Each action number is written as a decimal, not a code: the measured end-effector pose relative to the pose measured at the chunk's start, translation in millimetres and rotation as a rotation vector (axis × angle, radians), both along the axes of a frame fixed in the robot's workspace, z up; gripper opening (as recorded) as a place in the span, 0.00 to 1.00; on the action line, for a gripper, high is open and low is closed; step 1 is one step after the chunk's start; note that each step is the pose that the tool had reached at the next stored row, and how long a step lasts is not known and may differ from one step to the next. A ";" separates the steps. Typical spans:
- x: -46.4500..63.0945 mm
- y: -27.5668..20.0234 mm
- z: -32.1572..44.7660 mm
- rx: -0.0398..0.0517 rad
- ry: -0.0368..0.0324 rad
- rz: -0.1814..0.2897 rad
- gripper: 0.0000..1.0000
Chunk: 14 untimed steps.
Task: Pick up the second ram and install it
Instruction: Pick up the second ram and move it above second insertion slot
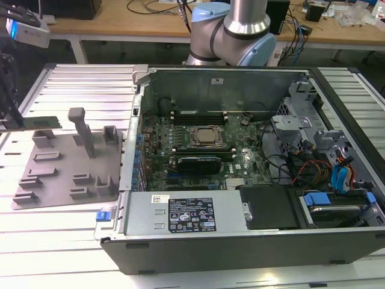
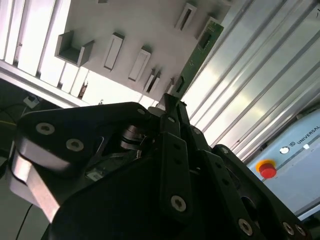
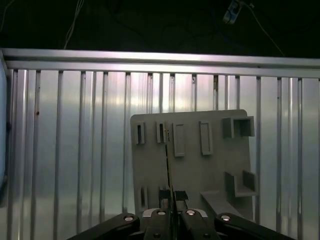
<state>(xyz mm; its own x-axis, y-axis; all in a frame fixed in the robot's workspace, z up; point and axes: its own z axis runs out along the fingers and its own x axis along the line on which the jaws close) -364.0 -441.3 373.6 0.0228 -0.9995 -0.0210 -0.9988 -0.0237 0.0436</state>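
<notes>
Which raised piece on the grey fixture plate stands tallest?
The single tall post near the middle of the fixture plate; every other block and slot holder is low. The gripper holds the second ram over that plate.

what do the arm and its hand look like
The arm is a silver-grey tube with pale blue joint caps. The hand is matte black, built of linked finger segments dotted with silver screw heads.

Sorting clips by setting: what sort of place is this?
Likely a robotics lab or test cell: an open computer case on a ribbed metal table, a gripper shut on a ram, cluttered workbenches behind.
</notes>
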 end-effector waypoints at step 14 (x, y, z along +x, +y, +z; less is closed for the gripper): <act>4.1 0.0 35.1 0.0001 -0.0001 0.000 0.11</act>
<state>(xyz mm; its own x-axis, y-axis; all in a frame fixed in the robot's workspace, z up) -359.9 -441.3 408.7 0.0229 -0.9995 -0.0212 -0.9988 -0.0238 0.0435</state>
